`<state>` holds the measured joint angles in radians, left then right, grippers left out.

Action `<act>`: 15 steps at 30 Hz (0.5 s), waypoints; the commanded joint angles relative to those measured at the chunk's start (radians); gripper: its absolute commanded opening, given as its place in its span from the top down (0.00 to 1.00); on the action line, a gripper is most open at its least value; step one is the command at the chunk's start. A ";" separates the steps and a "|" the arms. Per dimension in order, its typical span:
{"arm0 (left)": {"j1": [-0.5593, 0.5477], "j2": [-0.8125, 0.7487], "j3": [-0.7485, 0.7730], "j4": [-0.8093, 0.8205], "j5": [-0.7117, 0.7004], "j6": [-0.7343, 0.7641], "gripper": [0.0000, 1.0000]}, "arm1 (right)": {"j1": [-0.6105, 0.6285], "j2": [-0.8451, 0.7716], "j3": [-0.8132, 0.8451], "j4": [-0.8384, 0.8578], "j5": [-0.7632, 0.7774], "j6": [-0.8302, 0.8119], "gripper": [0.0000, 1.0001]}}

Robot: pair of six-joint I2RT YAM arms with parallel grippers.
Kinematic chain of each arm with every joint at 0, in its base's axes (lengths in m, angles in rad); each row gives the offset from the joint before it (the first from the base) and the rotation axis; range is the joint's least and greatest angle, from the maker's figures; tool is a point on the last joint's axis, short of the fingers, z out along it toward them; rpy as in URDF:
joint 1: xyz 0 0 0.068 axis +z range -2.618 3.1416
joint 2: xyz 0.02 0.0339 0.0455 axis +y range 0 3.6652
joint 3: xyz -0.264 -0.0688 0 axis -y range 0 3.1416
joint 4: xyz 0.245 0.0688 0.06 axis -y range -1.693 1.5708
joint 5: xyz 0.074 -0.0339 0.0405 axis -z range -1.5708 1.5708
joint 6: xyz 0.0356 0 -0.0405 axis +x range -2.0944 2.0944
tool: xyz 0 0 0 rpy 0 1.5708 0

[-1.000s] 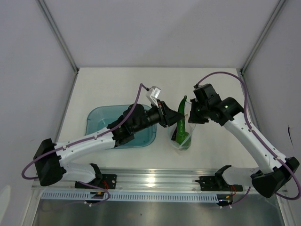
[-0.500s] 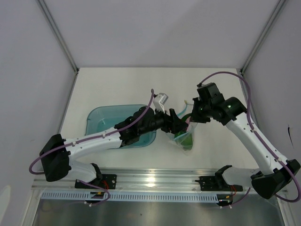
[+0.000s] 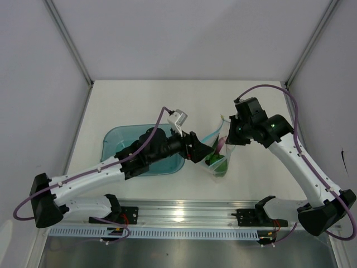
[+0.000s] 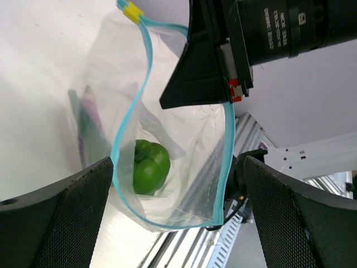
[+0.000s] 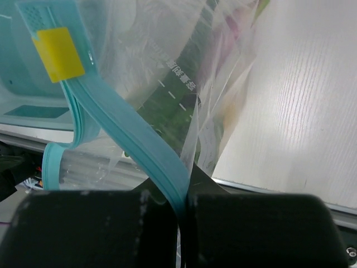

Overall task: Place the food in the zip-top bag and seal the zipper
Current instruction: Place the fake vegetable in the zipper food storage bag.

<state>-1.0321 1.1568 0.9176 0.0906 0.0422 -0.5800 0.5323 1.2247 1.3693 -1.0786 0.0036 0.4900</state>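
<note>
Zip-top bag [image 4: 195, 139] status, working outward from the hands.

Left hand [image 4: 177, 162]: fingers spread wide, nothing between them. It hovers over the bag's open mouth and looks down into it.

Right hand [image 5: 183, 196]: pinched fully closed on the zipper [image 5: 128, 128] at the bag's rim. It holds that edge up so the mouth gapes toward the left hand.

Inside the bag: green vegetable [image 4: 150, 166] lies at the bottom, free of both hands. Pink-purple piece [image 4: 89, 120] shows through the far wall of the plastic. I judge it is inside too, though the crinkle blurs it. Yellow-orange fruit: I cannot pick it out for certain in any view.

Bag stands on the tabletop [image 3: 145, 100], just to the right of the teal tray [image 3: 120, 146].

Zipper is parted along the whole mouth, with the two teal strips well apart.

My judgement: loading is done or nearly so, pending a check on the fruit. Sealing is not yet begun, so pressing the strips together along the full width is what remains.
</note>
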 commanded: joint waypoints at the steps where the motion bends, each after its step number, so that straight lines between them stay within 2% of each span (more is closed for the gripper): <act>1: -0.006 -0.046 0.053 -0.130 -0.091 0.089 0.00 | -0.005 -0.019 0.010 0.031 -0.024 -0.047 1.00; 5: -0.005 -0.034 0.073 -0.201 -0.139 0.098 0.01 | -0.005 -0.019 0.008 0.031 -0.030 -0.056 1.00; 8: 0.006 0.007 0.090 -0.226 -0.084 0.092 0.01 | -0.006 -0.017 0.007 0.032 -0.040 -0.060 1.00; 9: 0.006 0.041 0.110 -0.221 -0.024 0.097 0.01 | -0.005 -0.017 0.007 0.032 -0.043 -0.062 1.00; 15: 0.006 0.138 0.162 -0.249 0.059 0.071 0.02 | -0.005 -0.037 -0.010 0.029 -0.057 -0.057 1.00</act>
<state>-1.0290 1.2736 1.0256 -0.1432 0.0322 -0.5148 0.5316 1.2228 1.3647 -1.0775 -0.0307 0.4431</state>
